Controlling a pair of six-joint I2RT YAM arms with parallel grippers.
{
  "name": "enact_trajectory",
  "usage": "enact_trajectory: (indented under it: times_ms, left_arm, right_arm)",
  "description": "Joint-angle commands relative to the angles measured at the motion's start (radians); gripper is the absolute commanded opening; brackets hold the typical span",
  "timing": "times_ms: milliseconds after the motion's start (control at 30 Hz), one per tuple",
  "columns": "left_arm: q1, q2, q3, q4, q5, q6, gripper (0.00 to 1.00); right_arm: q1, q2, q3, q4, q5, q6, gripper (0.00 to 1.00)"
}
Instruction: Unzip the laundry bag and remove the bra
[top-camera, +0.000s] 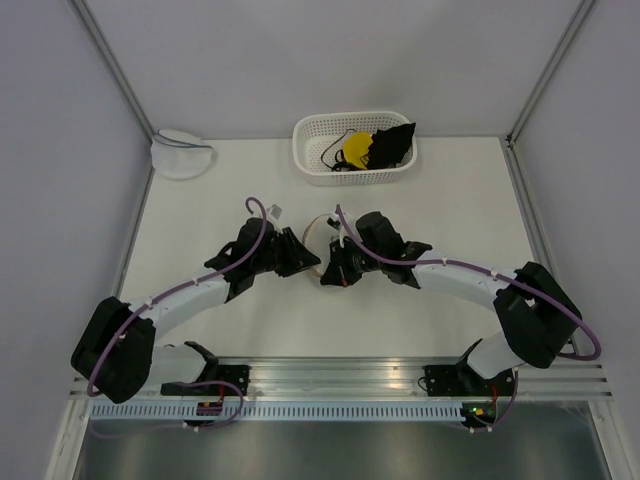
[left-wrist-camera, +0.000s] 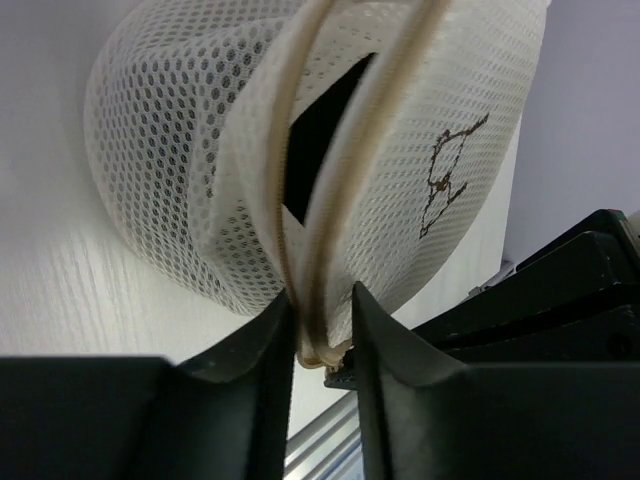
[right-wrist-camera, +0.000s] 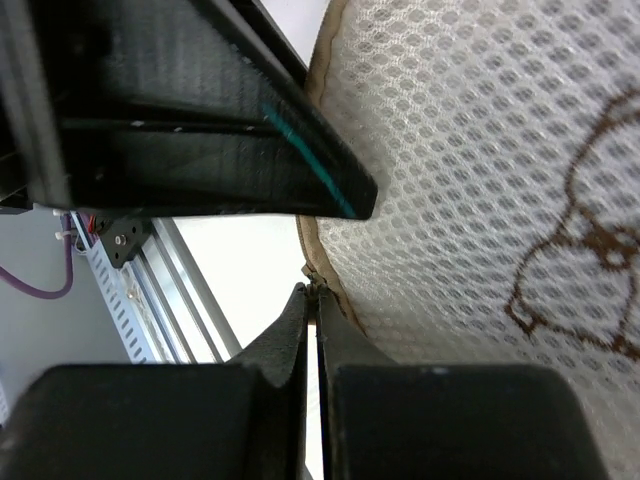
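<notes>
The bag (left-wrist-camera: 190, 170) stands on edge near the middle of the desk (top-camera: 450, 200), its tan rim turned toward the left arm. The zip is partly open, and the black of the bra (left-wrist-camera: 320, 130) shows through the gap, inside the mesh. A brown outline drawing is printed on the side of the bag facing the right arm.

The left gripper (left-wrist-camera: 318, 345) is at the bottom of the rim. Its fingers (left-wrist-camera: 262, 350) are drawn in to a narrow gap and press the tan band from both sides. The right gripper (right-wrist-camera: 312, 310) meets the bag from the other side. Its fingers are closed flat together, and the tips nip the tan edge.

A white basket (top-camera: 310, 165) sits at the middle of the far edge. It holds a yellow round thing (top-camera: 356, 148) and some black cloth (top-camera: 392, 145). Another white pouch (top-camera: 180, 152) lies in the far left corner.
</notes>
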Motion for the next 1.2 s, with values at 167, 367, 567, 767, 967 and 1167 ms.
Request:
enact_trajectory:
  times_ms: [167, 367, 567, 767, 967, 1167]
  left_arm:
    - [-0.004, 0.037, 0.018, 0.085, 0.005, -0.013, 0.02]
    - [-0.001, 0.044, 0.051, 0.044, -0.044, 0.026, 0.02]
    - [0.011, 0.057, 0.084, 0.035, -0.058, 0.063, 0.02]
    - [0.019, 0.107, 0.148, -0.018, -0.009, 0.170, 0.02]
    - [0.034, 0.167, 0.223, -0.085, 0.071, 0.289, 0.02]
    - [0.057, 0.273, 0.320, -0.125, 0.233, 0.380, 0.02]
  right_arm:
    - [0.000, -0.051, 0.031, -0.062, 0.016, -0.043, 0.00]
    - [0.003, -0.051, 0.053, -0.297, 0.054, -0.130, 0.00]
    - [0.003, -0.039, 0.055, -0.440, 0.337, -0.109, 0.00]
    - [-0.002, -0.037, 0.088, -0.429, 0.854, -0.024, 0.00]
    - [-0.014, 0.003, 0.113, -0.323, 1.208, -0.007, 0.00]
    - [-0.058, 0.063, 0.097, -0.150, 1.317, -0.064, 0.00]
